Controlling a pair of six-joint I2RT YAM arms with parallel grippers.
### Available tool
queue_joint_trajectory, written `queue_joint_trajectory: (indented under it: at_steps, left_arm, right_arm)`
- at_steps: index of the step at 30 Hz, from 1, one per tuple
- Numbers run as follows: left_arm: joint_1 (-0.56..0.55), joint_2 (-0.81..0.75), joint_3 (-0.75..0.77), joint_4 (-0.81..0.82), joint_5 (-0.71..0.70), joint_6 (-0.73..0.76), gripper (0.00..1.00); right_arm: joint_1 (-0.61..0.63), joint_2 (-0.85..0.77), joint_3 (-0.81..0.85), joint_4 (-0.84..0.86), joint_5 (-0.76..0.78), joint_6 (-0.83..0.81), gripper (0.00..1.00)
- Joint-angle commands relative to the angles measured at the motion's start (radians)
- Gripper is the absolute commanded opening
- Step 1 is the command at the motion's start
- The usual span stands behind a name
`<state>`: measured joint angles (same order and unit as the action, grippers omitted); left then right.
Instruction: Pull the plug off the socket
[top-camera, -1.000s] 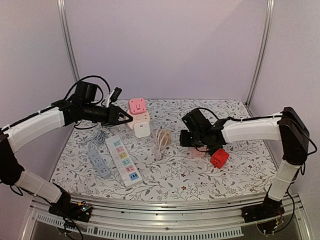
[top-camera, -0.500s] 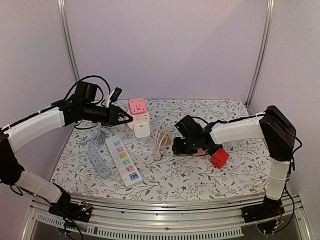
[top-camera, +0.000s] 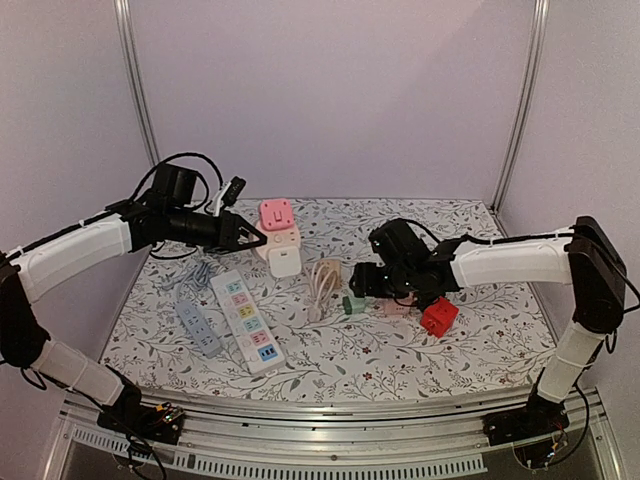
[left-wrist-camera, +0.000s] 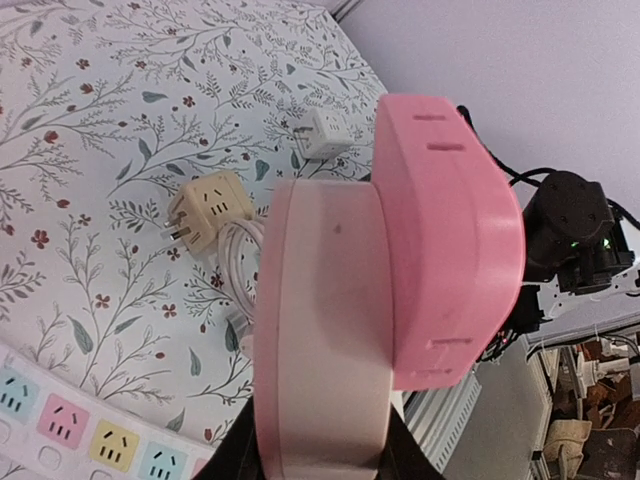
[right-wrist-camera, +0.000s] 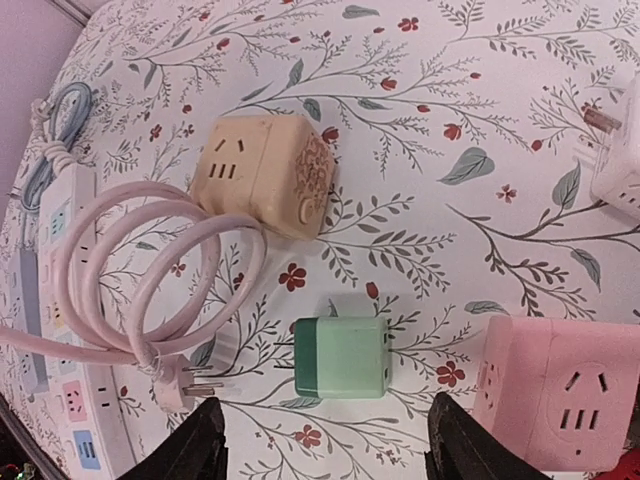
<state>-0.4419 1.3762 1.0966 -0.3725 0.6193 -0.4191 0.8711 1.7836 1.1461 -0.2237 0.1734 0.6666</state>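
Right hand (right-wrist-camera: 328, 420) is wide open with nothing in it, fingers either side of the green plug (right-wrist-camera: 340, 357) and just short of it. The green plug sits loose on the worktop (right-wrist-camera: 480, 240), not in any socket.

- White power strip (top-camera: 248, 320): left of the green plug and nearer the bases, well apart.
- Grey strip (top-camera: 198, 327): further left again, alongside the white one.
- Red cube (top-camera: 438, 316): right of the green plug, slightly nearer.
- Pink socket cube (right-wrist-camera: 560, 390): just right of the green plug, between it and the red cube. Small gap to the plug, not touching.
- Pink cable coil (right-wrist-camera: 130, 270): just left of the green plug. Its pronged end (right-wrist-camera: 185, 385) lies flat at the near end of the coil, left of the green plug.
- Beige cube (right-wrist-camera: 265, 175): just behind the green plug, against the coil.
- White cube (left-wrist-camera: 322, 133): behind and right of the green plug, mostly cut off in the right wrist view.

Far back-left of the green plug, the left hand (left-wrist-camera: 320, 462) is clamped on a pale pink block (left-wrist-camera: 320, 320), with fingers (left-wrist-camera: 232, 460) on both sides of it. A deeper pink adapter (left-wrist-camera: 445, 240) is seated flush against that block, no gap showing. The pair hangs above the worktop.
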Motion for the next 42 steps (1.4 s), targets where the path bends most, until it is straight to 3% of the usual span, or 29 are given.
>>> queue_joint_trajectory:
  at_steps: [1, 8, 15, 28, 35, 42]
  left_arm:
    - [-0.001, 0.012, 0.018, 0.063, 0.101, 0.025, 0.00]
    - [-0.040, 0.084, 0.098, -0.040, 0.289, 0.096, 0.00]
    - [-0.152, 0.072, 0.129, -0.111, 0.387, 0.212, 0.00]
    - [-0.226, 0.079, 0.132, -0.116, 0.488, 0.228, 0.00]
    - [-0.228, 0.090, 0.136, -0.124, 0.489, 0.227, 0.00]
    - [-0.227, 0.121, 0.151, -0.158, 0.452, 0.226, 0.00]
  right_arm:
    - [-0.003, -0.162, -0.058, 0.036, -0.012, -0.061, 0.68]
    - [0.021, -0.411, -0.030, 0.041, -0.291, -0.218, 0.80]
    - [0.023, -0.421, 0.074, -0.012, -0.505, -0.222, 0.82]
    - [0.083, -0.341, 0.123, 0.020, -0.616, -0.243, 0.77]
    - [0.101, -0.327, 0.139, 0.058, -0.655, -0.242, 0.67]
    - [0.123, -0.360, 0.135, 0.094, -0.676, -0.252, 0.63]
